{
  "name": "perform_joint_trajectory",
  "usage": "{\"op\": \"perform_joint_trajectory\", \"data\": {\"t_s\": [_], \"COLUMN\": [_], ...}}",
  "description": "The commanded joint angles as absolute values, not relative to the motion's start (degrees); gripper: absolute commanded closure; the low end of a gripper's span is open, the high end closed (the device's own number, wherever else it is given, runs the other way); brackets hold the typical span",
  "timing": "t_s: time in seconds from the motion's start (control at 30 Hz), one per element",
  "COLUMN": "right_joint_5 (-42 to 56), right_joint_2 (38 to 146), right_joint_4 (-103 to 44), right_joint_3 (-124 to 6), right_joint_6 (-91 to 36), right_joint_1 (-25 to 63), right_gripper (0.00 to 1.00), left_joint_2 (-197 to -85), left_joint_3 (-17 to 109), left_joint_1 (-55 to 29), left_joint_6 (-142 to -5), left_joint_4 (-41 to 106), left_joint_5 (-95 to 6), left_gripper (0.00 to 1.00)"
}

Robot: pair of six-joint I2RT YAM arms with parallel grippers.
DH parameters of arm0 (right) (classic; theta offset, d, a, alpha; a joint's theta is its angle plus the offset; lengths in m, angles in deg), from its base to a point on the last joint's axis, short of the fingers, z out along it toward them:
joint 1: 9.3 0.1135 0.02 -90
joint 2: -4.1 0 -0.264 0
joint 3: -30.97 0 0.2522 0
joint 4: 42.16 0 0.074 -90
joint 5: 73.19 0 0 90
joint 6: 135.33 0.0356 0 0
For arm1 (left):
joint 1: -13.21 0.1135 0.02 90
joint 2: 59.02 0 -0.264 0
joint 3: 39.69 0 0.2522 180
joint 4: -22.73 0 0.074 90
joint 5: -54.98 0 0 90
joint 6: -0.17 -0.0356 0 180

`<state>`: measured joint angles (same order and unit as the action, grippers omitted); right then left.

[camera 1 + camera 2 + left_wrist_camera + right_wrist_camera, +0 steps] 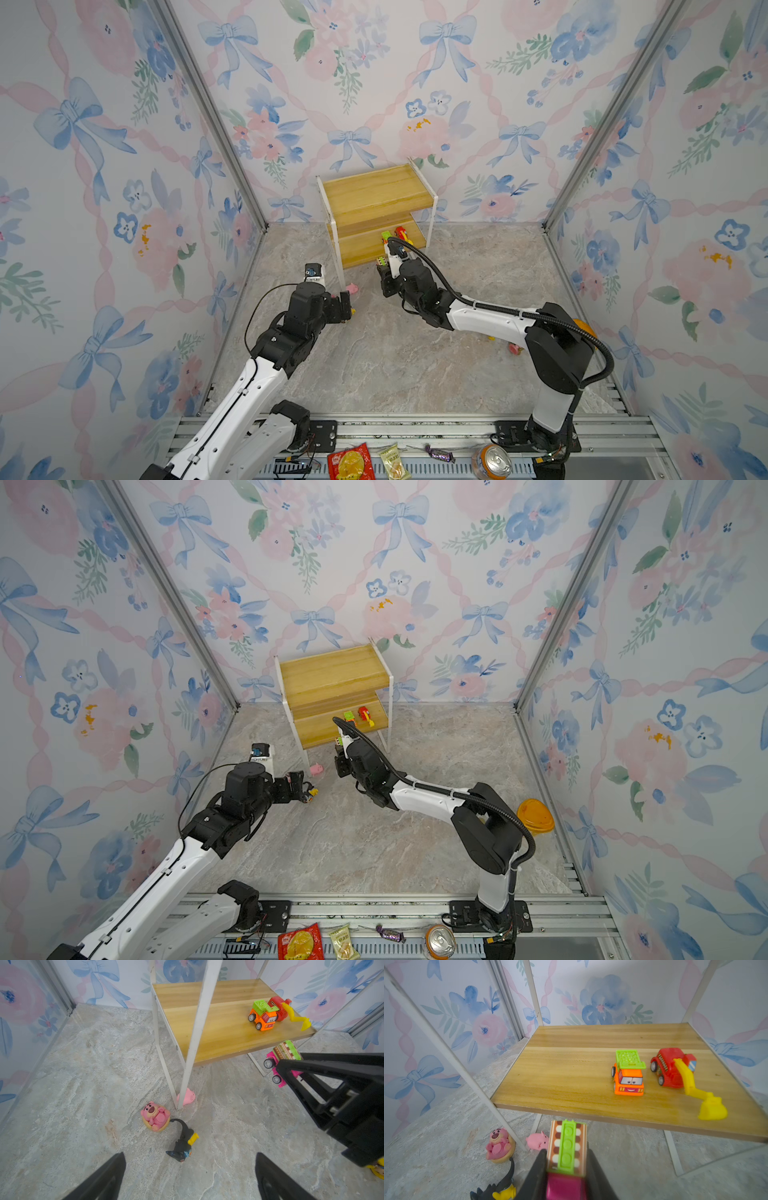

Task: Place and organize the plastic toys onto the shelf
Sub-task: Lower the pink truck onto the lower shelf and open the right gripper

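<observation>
Right gripper (566, 1155) pinches the pink car (566, 1140) just under the shelf (571, 1076) edge ahead — rise too little and the car clips it, twisting loose.

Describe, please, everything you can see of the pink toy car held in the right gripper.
The pink car looks like glossy plastic: a magenta body, black wheels with silver hubs, and a brown-and-white striped top carrying a green studded strip. The right gripper is shut on its sides, holding it apparently clear of the floor, pointing at the shelf, just before and below the lower board's front edge. Nothing else touches it.
</observation>
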<state>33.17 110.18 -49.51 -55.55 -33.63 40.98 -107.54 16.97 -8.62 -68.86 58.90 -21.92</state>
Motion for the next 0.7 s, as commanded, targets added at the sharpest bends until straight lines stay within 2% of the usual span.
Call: {"op": "perform_joint_trajectory", "data": {"t_s": [0.0,0.67], "right_joint_5": [34.83,37.85], "right_joint_2": [111.89,121.95], "right_joint_4": [-52.13,-55.72], "right_joint_3": [-58.83,-69.68], "right_joint_6": [-33.65,-37.29], "right_joint_1": [40.53,39.74], "right_gripper": [0.71,0.69], "left_joint_2": [-106.40,-105.45], "left_joint_3": [16.09,15.47], "left_joint_1": [-8.16,-8.25], "left_joint_6": [-70.06,-70.08], "left_joint_4": [58.55,58.38], "left_joint_5": [-21.39,-22.26], "left_gripper": [0.02,0.02]}}
